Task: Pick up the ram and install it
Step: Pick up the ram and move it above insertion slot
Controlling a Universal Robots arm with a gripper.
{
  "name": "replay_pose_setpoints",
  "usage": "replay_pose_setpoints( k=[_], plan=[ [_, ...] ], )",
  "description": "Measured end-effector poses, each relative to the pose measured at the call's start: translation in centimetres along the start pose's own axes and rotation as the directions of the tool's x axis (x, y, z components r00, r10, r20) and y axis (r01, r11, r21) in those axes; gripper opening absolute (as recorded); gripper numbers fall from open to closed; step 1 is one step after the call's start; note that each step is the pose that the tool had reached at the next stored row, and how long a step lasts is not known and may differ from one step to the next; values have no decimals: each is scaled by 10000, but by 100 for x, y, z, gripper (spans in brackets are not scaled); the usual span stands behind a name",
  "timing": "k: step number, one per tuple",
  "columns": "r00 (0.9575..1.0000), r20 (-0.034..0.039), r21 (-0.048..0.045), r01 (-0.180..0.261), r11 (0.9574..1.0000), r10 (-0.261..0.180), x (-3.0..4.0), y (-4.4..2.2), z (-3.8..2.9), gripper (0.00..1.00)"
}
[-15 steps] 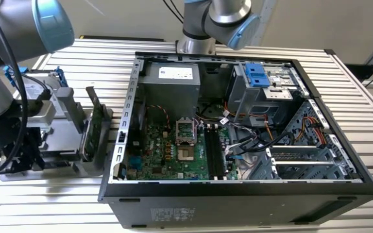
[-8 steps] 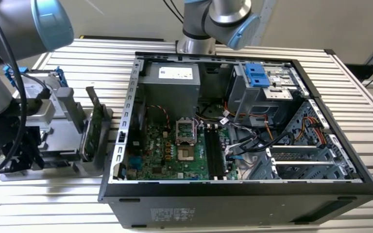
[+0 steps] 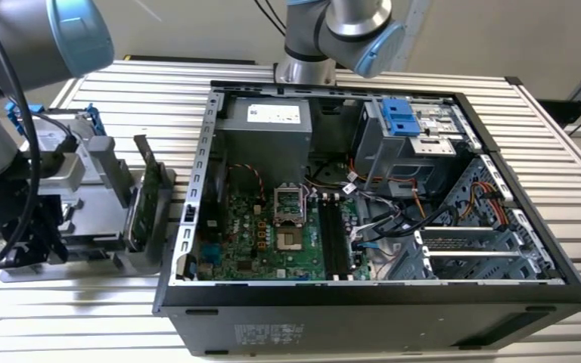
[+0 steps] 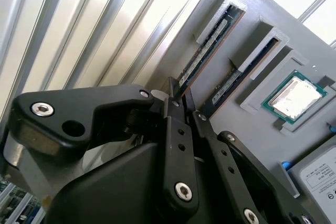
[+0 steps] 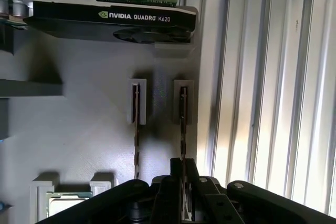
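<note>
Ram (image 5: 182, 124) standing on edge in the outer of two slots of a grey holder (image 5: 94, 129), just beside a second stick (image 5: 136, 129) and near a card (image 5: 105, 19). The holder lies on the table (image 3: 149, 83), to the exterior view's left of the open case (image 3: 371, 302). The gripper (image 5: 182, 174) straddles the ram, its fingers set narrow and, as far as the angle allows, closed on the board's two faces. The ram is judged light, stiff, thin and fragile. It is best pinched across bare board near mid-length, clear of the contacts, and kept straight, since twisting could crack it.
</note>
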State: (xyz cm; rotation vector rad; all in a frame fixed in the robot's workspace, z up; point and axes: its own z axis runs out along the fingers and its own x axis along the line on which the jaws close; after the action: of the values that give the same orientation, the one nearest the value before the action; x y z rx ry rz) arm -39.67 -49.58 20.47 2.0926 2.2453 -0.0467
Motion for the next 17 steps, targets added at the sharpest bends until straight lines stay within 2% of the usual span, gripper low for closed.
replay_pose_setpoints(
  k=[9,17],
  plan=[
    [10000,-3,2,1,10000,-1,-3,1,-28,0],
    [10000,-41,-3,-1,10000,1,-6,2,-83,0]
  ],
)
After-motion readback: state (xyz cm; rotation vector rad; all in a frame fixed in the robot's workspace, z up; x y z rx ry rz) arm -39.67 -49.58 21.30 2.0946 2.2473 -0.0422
